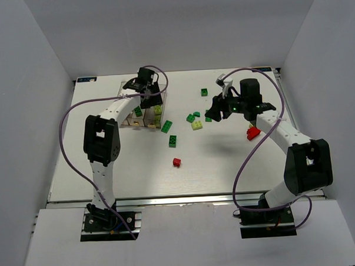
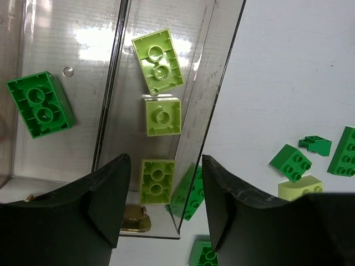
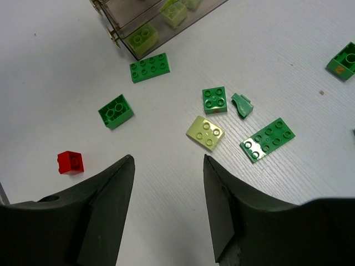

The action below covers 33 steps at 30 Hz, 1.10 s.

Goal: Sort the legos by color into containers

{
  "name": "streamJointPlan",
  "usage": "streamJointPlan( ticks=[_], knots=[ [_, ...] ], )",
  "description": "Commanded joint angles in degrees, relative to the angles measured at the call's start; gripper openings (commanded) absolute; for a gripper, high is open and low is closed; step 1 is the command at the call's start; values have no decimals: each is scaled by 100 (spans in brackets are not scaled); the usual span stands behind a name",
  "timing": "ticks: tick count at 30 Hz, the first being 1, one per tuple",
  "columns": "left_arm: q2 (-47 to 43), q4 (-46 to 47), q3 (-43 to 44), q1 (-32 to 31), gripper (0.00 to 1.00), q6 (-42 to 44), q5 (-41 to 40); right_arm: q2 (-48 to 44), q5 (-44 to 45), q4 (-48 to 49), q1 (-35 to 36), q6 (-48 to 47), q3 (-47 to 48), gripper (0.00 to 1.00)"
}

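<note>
Colour decides every placement here. The left gripper hangs over the three joined bins of clear smoky plastic, fingers spread and empty. Below it, three pale yellow-green studded bricks line the end compartment, and a dark green brick sits in the next one. The right gripper hovers partly open, holding nothing, over loose pieces on the white table. A pale yellow-green loose brick ahead looks its likeliest pick, while a small red brick lies apart.
</note>
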Motion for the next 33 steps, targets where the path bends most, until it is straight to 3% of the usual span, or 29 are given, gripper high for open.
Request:
streamJointPlan(
  ticks=[1,5,7,9,11,12,13,17,22,25,33],
  knots=[
    [-695,87,96,19,64,12,-17,-115,-5,-69,-35,-157,26,58],
    [-1407,402,-622,19,55,-68,359,-212,22,-183,-96,-254,-35,58],
    [-1924,578,-1001,19,28,-112,693,-256,30,-254,-166,-280,-97,58],
    [-2321,702,-1710,19,18,-295,1149,-291,39,-298,-237,-315,-167,59],
    [-2925,947,-2248,-7,22,-462,1528,-352,39,-324,-281,-333,-229,59],
    [-3112,957,-2477,-16,28,-515,1591,-361,48,-324,-298,-342,-255,59],
    [-3288,940,-2897,-51,42,-551,1617,-370,65,-324,-325,-342,-308,59],
    [-3869,510,-3533,-262,62,-612,1460,-414,74,-298,-369,-324,-431,59],
    [-3844,377,-3772,-867,67,-709,890,-388,74,-236,-386,-263,-449,59],
    [-3293,360,-3545,-1279,68,-753,373,-388,327,-184,-395,-149,-449,60],
    [-2508,623,-3280,-1493,69,-727,141,-440,496,-114,-509,1,-580,60]
  ],
)
